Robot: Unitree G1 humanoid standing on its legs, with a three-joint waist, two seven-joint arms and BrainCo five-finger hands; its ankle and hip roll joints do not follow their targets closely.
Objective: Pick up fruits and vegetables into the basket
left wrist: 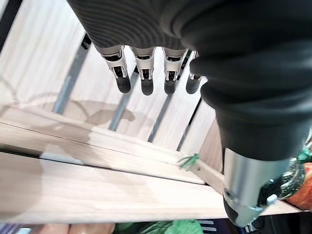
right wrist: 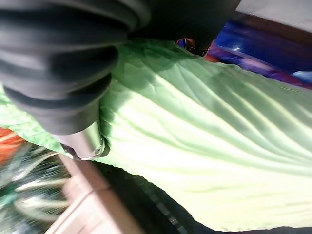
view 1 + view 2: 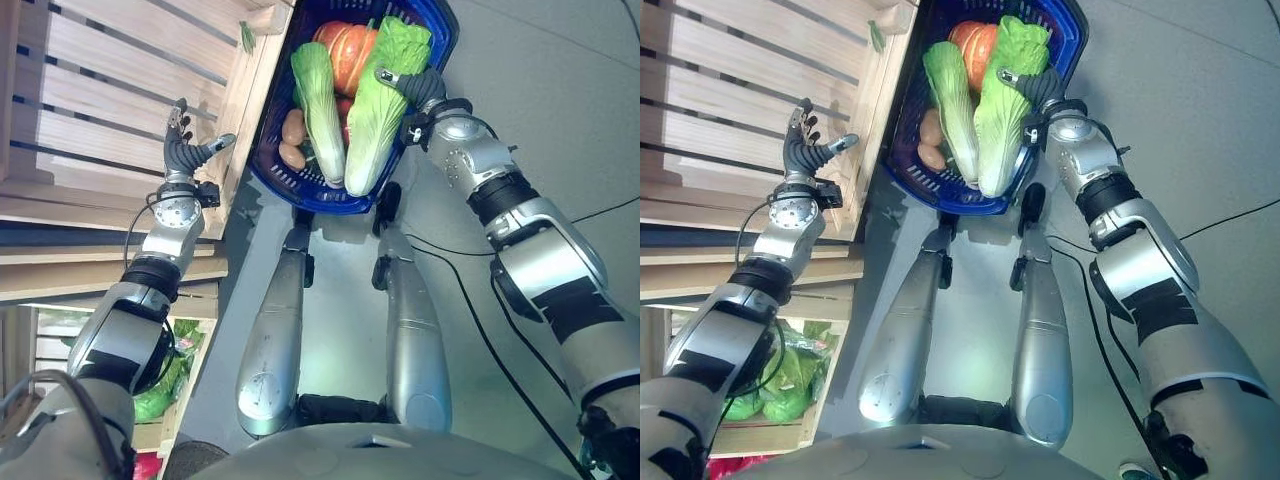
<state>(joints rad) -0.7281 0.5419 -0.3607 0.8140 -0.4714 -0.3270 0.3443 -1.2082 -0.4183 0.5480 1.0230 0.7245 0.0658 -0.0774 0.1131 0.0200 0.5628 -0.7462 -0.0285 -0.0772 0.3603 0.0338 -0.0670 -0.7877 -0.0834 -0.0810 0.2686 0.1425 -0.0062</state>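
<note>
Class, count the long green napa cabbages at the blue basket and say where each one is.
2. One cabbage lies in the blue basket left of the pumpkin; the other cabbage is gripped by the right hand over the basket. Others may be hidden underneath.

basket [image 3: 440,40]: packed with produce | wooden crate [image 3: 120,90]: bare slats, open room | crate wall [image 3: 250,95] between
</note>
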